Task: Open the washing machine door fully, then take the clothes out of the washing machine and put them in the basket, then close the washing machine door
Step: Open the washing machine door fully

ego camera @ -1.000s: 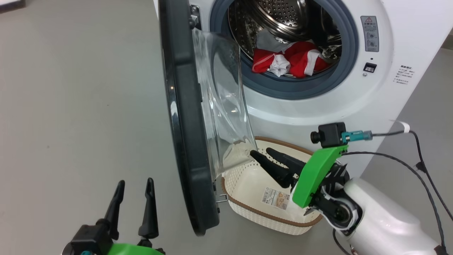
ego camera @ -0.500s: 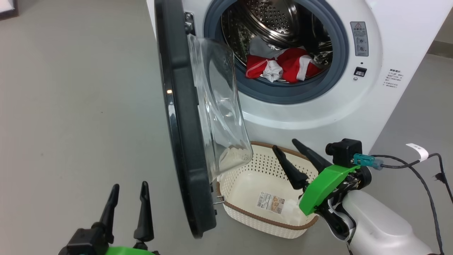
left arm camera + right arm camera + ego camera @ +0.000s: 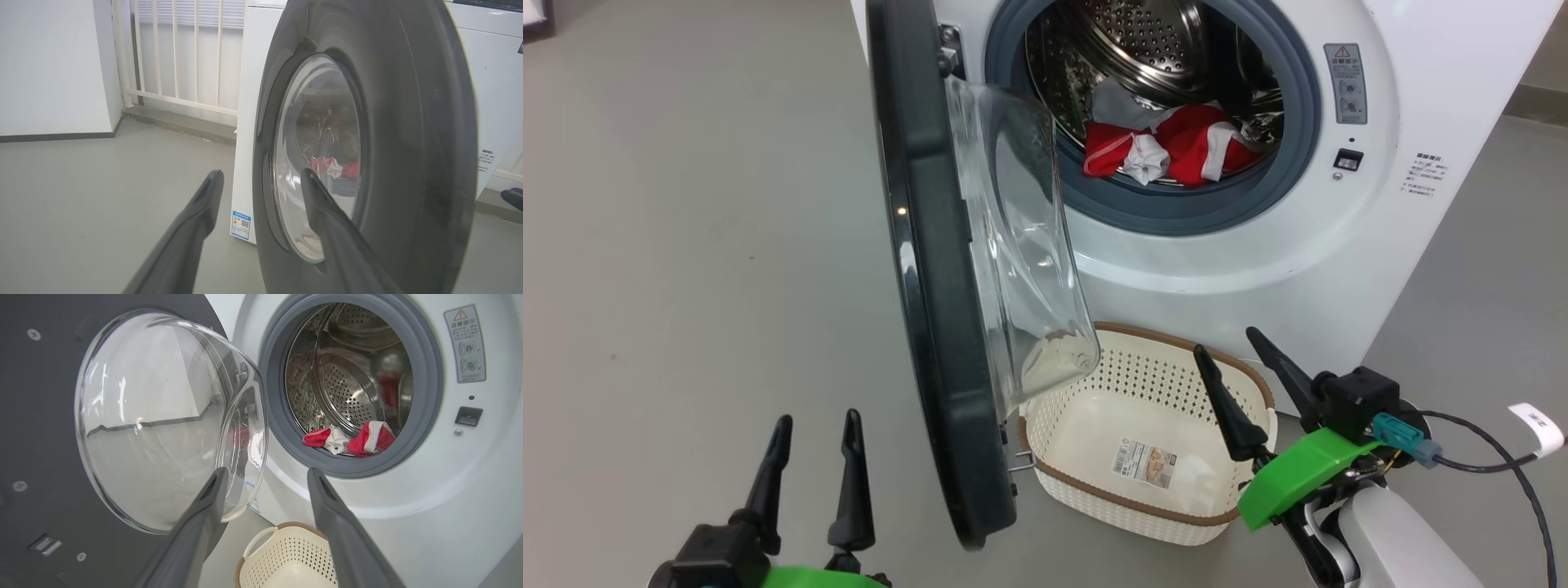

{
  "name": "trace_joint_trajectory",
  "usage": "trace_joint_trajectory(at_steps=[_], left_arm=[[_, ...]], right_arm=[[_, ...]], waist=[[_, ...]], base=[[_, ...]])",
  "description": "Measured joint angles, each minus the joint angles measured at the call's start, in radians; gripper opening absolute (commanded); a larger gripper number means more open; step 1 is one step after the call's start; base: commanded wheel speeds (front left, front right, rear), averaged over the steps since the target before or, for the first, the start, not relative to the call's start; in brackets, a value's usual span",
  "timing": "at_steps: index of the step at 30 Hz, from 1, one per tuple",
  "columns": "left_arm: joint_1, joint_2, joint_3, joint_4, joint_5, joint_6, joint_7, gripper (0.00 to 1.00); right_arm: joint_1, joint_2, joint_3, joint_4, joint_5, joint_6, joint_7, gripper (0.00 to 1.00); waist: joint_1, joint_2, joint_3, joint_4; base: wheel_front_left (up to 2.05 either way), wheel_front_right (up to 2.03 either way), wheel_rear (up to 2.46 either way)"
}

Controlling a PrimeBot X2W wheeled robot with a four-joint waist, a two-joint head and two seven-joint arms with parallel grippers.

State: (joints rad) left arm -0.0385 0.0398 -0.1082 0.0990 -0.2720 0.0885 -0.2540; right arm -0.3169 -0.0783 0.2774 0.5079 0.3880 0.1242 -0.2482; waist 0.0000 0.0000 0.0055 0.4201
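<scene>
Where the washing machine door (image 3: 931,327) stands open, edge-on at the centre of the head view, the upper left corner of the basket (image 3: 1111,514) is screened by the glass bowl (image 3: 1021,269). The top of the washing machine (image 3: 1258,269) is cut off at the upper edge. The printed labels (image 3: 1421,175) are too small to be read.

The clothes (image 3: 1168,151) are seen heaped at the bottom of the drum (image 3: 1160,49), upper centre, with their lower edge in plain view at the grey seal (image 3: 1176,212). The basket is set on the floor (image 3: 686,245) at lower centre, below the opening.

The right fingers (image 3: 1221,400) are spread wide with nothing held. They are poised over the basket's right end and pointed up-frame toward the drum, well short of the clothes. The left fingers (image 3: 768,482) are likewise parted and empty at the lower left, apart from the door's outer face. The right forearm (image 3: 1388,539) is cropped by the bottom edge.
</scene>
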Motion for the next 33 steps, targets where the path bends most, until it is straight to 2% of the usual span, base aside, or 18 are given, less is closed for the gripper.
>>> trace_joint_trajectory(at_steps=[12, 27, 28, 29, 31, 32, 33], left_arm=[[0.000, 0.000, 0.002, -0.007, 0.007, 0.000, 0.000, 1.00], [0.000, 0.000, 0.004, 0.001, 0.027, 0.000, 0.000, 1.00], [0.000, 0.000, 0.004, 0.002, 0.028, 0.000, 0.000, 0.97], [0.000, 0.000, 0.003, 0.003, 0.028, 0.000, 0.000, 0.73], [0.000, 0.000, 0.002, 0.006, 0.030, 0.000, 0.000, 0.15], [0.000, 0.000, 0.000, 0.006, 0.033, 0.000, 0.000, 0.00], [0.000, 0.000, -0.001, 0.007, 0.035, 0.000, 0.000, 0.00]], right_arm=[[0.119, 0.022, -0.083, -0.139, -0.078, 0.000, -0.002, 1.00], [0.155, 0.022, -0.083, -0.155, -0.091, 0.000, -0.007, 1.00], [0.155, 0.022, -0.083, -0.154, -0.091, 0.000, -0.007, 1.00], [0.155, 0.022, -0.083, -0.154, -0.091, 0.000, -0.007, 1.00], [0.155, 0.023, -0.083, -0.154, -0.091, 0.000, -0.007, 1.00], [0.155, 0.023, -0.082, -0.153, -0.091, 0.000, -0.007, 1.00], [0.155, 0.023, -0.082, -0.153, -0.091, 0.000, -0.007, 1.00]], waist=[[0.0000, 0.0000, 0.005, -0.003], [0.0000, 0.0000, 0.002, -0.011], [0.0000, 0.0000, 0.001, -0.011], [0.0000, 0.0000, 0.001, -0.010], [0.0000, 0.0000, 0.001, -0.009], [0.0000, 0.0000, 0.001, -0.008], [0.0000, 0.0000, 0.000, -0.007]], base=[[0.00, 0.00, 0.00], [0.00, 0.00, 0.00], [0.00, 0.00, 0.00], [0.00, 0.00, 0.00], [0.00, 0.00, 0.00], [0.00, 0.00, 0.00], [0.00, 0.00, 0.00]])
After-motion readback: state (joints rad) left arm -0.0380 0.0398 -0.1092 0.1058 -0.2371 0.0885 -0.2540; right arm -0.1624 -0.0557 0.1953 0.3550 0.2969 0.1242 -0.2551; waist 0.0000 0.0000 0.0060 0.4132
